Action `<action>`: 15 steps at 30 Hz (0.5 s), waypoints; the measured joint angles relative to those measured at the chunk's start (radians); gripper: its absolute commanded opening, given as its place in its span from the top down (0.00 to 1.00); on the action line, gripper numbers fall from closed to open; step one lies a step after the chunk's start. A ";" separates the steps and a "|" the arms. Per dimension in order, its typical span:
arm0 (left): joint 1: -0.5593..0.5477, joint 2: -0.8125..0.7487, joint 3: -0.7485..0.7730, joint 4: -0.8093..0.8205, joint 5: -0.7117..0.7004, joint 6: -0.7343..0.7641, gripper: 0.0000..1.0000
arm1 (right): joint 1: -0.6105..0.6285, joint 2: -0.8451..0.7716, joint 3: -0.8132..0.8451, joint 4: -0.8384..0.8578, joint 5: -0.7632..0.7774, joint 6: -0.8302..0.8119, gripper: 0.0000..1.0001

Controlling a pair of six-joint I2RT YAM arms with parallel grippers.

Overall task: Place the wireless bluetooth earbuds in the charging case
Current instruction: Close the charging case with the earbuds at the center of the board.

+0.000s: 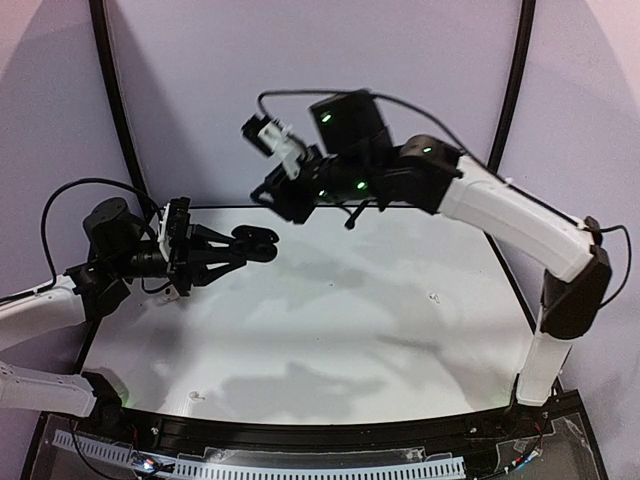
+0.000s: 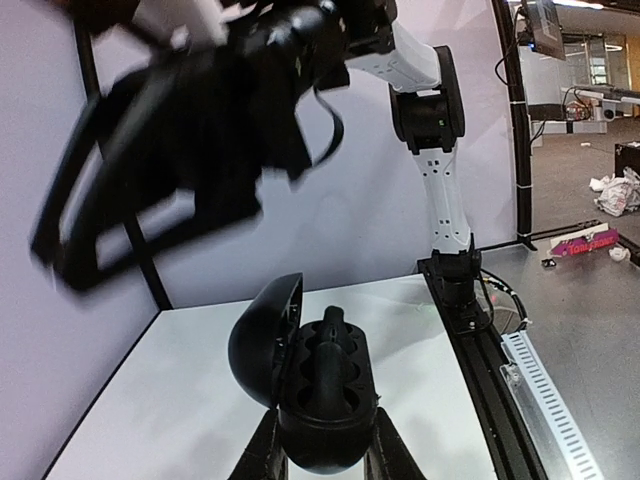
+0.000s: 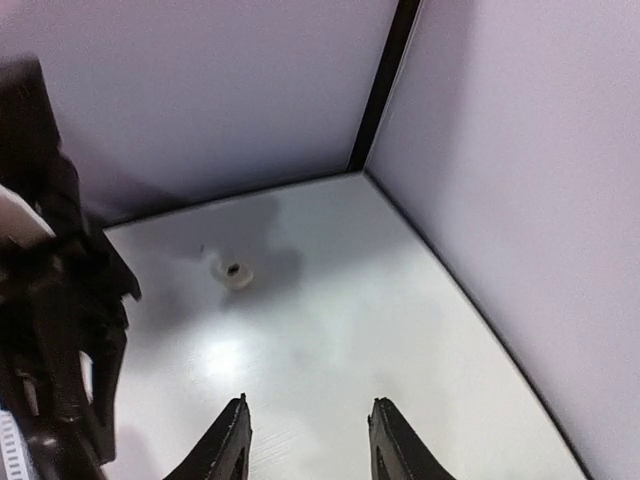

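Note:
My left gripper (image 1: pixel 250 245) (image 2: pixel 325 448) is shut on a black oval charging case (image 2: pixel 322 395), held above the table's left side. The case is open, with its lid (image 2: pixel 262 340) swung to the left. Dark rounded shapes (image 2: pixel 338 345) sit in its sockets; I cannot tell whether they are black earbuds. My right gripper (image 1: pixel 283 203) (image 3: pixel 310 440) is open and empty, raised near the back wall just right of the case. A tiny white round thing with a dark centre (image 3: pixel 236 272) lies on the table; it may be a white earbud.
The white table (image 1: pixel 340 330) is walled by lilac panels with black poles at the back corners (image 3: pixel 385 85). The left arm (image 3: pixel 55 340) fills the left edge of the right wrist view. Small specks (image 1: pixel 194 396) (image 1: pixel 435 296) lie on the table.

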State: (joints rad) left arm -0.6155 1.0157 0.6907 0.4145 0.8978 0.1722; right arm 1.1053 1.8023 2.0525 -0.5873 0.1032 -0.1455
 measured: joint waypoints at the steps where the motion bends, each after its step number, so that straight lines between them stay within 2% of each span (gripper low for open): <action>1: 0.000 -0.001 0.000 -0.004 -0.002 0.010 0.99 | 0.003 0.027 -0.001 -0.013 0.003 0.009 0.60; 6: 0.000 -0.001 0.000 -0.007 -0.035 0.010 0.99 | 0.027 0.037 -0.057 -0.023 -0.046 0.011 0.58; 12: -0.005 -0.002 0.000 -0.011 -0.075 -0.023 0.99 | 0.047 -0.063 -0.150 0.007 -0.053 0.002 0.53; 15: -0.005 -0.001 0.000 -0.006 -0.093 -0.053 0.99 | 0.043 -0.126 -0.161 0.023 -0.041 0.031 0.37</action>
State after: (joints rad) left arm -0.6201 1.0145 0.6907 0.4088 0.8043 0.1192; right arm 1.1488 1.6764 1.8919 -0.5644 0.0620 -0.1143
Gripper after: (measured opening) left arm 0.201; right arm 0.500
